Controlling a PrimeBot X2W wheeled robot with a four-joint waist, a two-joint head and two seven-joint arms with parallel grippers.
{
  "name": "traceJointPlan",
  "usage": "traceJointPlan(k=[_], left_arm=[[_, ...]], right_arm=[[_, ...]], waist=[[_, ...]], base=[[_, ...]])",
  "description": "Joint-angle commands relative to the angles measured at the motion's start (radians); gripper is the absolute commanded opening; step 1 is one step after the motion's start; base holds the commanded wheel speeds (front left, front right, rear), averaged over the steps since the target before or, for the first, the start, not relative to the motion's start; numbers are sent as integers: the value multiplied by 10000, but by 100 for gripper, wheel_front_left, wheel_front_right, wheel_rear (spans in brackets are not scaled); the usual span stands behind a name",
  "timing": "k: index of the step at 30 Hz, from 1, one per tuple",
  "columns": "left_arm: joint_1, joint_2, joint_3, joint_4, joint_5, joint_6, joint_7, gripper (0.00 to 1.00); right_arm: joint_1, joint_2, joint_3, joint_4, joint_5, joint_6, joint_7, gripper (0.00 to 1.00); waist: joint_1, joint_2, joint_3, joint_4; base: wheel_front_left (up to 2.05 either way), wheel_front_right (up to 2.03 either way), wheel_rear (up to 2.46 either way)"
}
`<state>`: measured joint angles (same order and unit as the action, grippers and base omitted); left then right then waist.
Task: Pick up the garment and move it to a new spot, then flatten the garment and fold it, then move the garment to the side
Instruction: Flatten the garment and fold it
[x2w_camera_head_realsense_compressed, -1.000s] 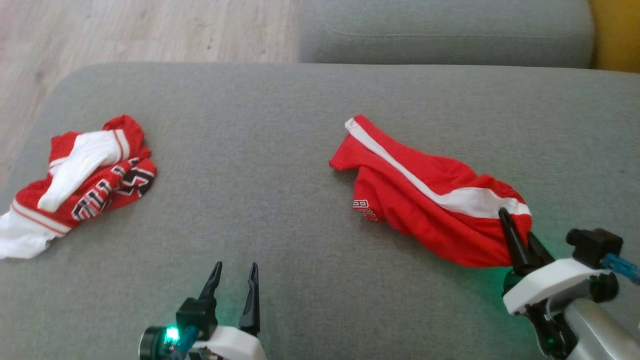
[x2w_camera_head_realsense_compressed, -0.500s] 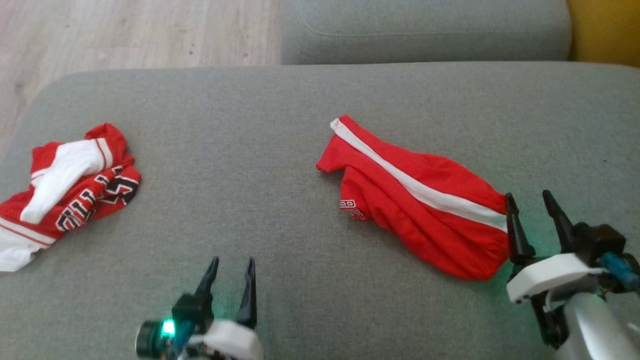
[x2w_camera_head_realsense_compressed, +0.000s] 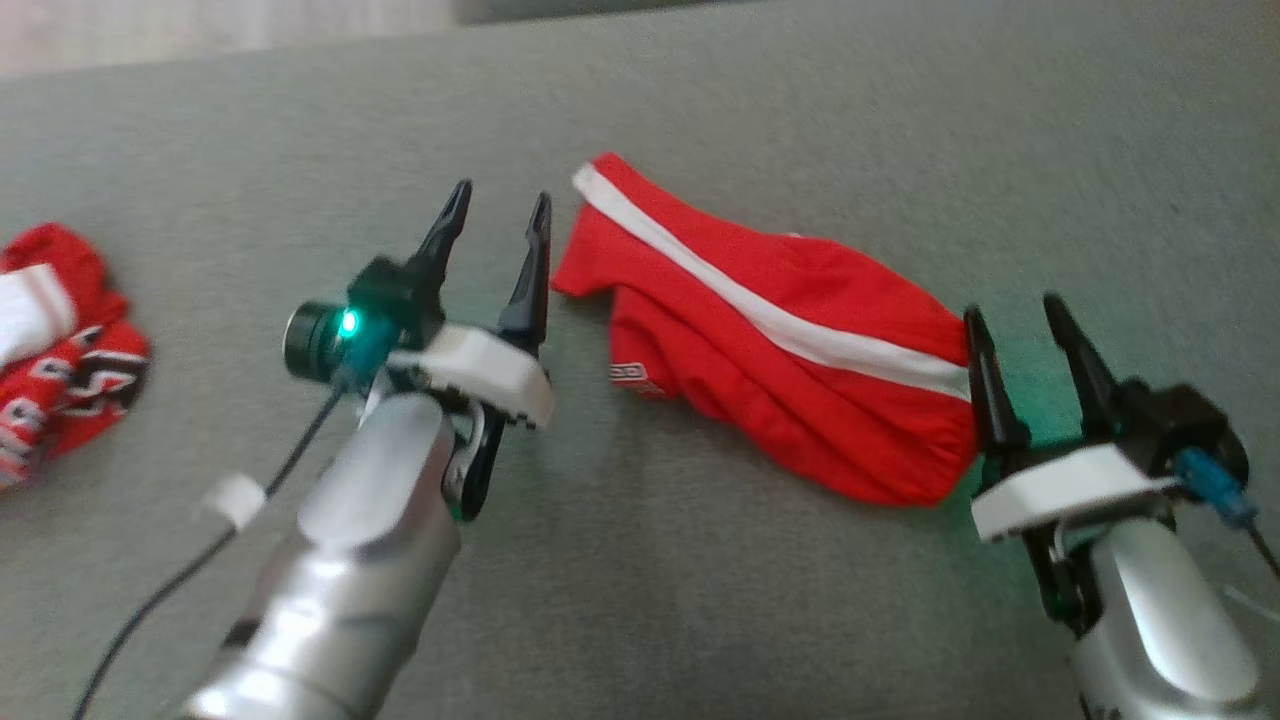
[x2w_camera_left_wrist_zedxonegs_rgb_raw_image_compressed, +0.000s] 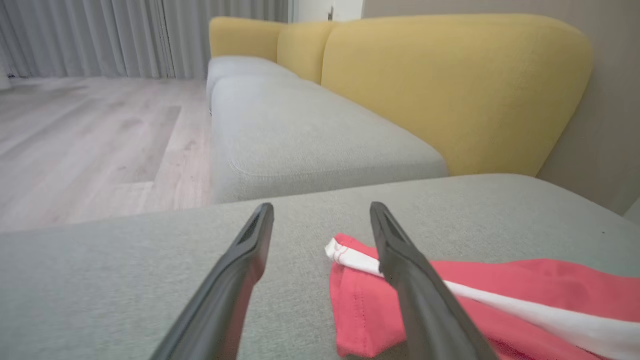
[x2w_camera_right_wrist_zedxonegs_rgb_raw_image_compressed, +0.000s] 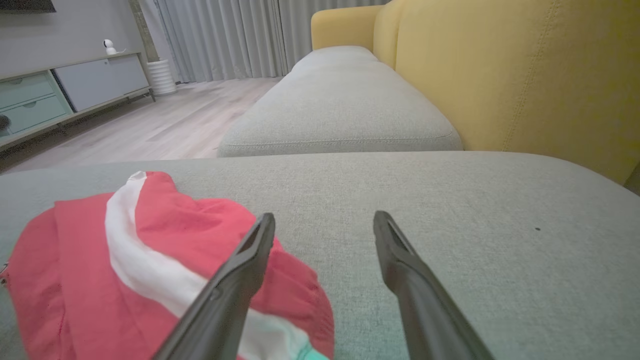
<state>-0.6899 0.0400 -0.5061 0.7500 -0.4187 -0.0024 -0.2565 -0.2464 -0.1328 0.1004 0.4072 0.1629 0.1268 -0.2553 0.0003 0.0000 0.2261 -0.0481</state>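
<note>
Head view: rumpled red garment (x2w_camera_head_realsense_compressed: 780, 330) on grey cushion (x2w_camera_head_realsense_compressed: 700, 600).

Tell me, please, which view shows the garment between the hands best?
The head view: the garment lies almost whole from above, with its white stripe running end to end. The left wrist view catches one end, the right wrist view the other.
</note>
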Motion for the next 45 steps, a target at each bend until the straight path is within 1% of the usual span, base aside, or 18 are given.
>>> traceJointPlan(k=[1, 5, 10, 14, 16, 19, 21, 23, 24, 25, 26, 27, 29, 32, 35, 38, 42, 45], left_arm=[[-592, 102, 14, 97, -498, -90, 60, 100], [-1742, 102, -784, 1238, -1439, -33, 597, 100], [-2499, 102, -1463, 2219, -2439, 23, 1253, 100], [-2617, 102, -2069, 2788, -2882, 225, 1689, 100], [-2620, 102, -2321, 2967, -3020, 429, 1718, 100], [-2535, 102, -2542, 3053, -3206, 566, 1699, 100], [-2361, 102, -2782, 3065, -3452, 577, 1779, 100], [-2166, 102, -3045, 2973, -3733, 454, 1906, 100], [-2081, 102, -3203, 2918, -3856, 377, 1983, 73], [-2003, 102, -3357, 2867, -3983, 306, 2081, 50], [-1930, 102, -3490, 2818, -4135, 231, 2198, 22], [-1882, 102, -3611, 2757, -4275, 182, 2260, 0], [-1827, 102, -3889, 2690, -4473, 122, 2379, 0], [-1813, 102, -4148, 2654, -4734, 181, 2247, 0], [-1880, 102, -4201, 2784, -4782, 554, 1313, 0], [-1700, 102, -4178, 2982, -4921, 746, 532, 0], [-1144, 102, -4061, 3022, -5046, 1068, 51, 0], [-568, 118, -3706, 2956, -5052, 1348, -38, 0]], right_arm=[[-317, -95, 311, -401, 115, 39, -64, 100], [-537, -129, 566, -641, 208, 39, -64, 100], [-679, -128, 723, -841, 276, 39, -64, 100], [-699, -147, 690, -900, 307, 39, -64, 100], [-698, -153, 632, -909, 314, 39, -64, 100], [-691, -152, 568, -916, 323, 39, -64, 100], [-672, -148, 549, -910, 334, 39, -64, 100], [-672, -164, 557, -889, 334, 39, -64, 100], [-673, -159, 559, -889, 332, 39, -64, 100], [-676, -158, 560, -897, 329, 39, -64, 100], [-683, -163, 560, -895, 343, 39, -64, 100], [-688, -176, 567, -890, 361, 39, -64, 100], [-707, -202, 590, -877, 387, 39, -64, 100], [-728, -201, 585, -857, 406, 39, -64, 100], [-677, -211, 525, -835, 415, 39, -64, 100], [-533, -193, 408, -794, 407, 39, -64, 100], [-170, -99, 268, -708, 366, 39, -65, 100], [128, 25, 198, -645, 313, 39, -65, 100]], waist=[[-3, 0, 593, -599], [-3, 0, 926, -982], [-3, 0, 1127, -1232], [-3, 0, 1176, -1236], [-3, 0, 1186, -1183], [-3, 0, 1179, -1097], [-3, 0, 1149, -1003], [-3, 0, 1104, -909], [-3, 0, 1079, -862], [-3, 0, 1057, -819], [-3, 0, 1035, -778], [-3, 0, 1016, -738], [-3, 0, 974, -670], [-3, 0, 863, -574], [-3, 0, 641, -422], [-3, 0, 271, -144], [-3, 0, -370, 374], [-3, 0, -799, 722]], base=[[0, 0, 0], [0, 0, 0], [0, 0, 0], [0, 0, 0], [0, 0, 0], [0, 0, 0], [0, 0, 0], [0, 0, 0], [0, 0, 0], [0, 0, 0], [0, 0, 0], [0, 0, 0], [0, 0, 0], [0, 0, 0], [0, 0, 0], [0, 0, 0], [0, 0, 0], [0, 0, 0]])
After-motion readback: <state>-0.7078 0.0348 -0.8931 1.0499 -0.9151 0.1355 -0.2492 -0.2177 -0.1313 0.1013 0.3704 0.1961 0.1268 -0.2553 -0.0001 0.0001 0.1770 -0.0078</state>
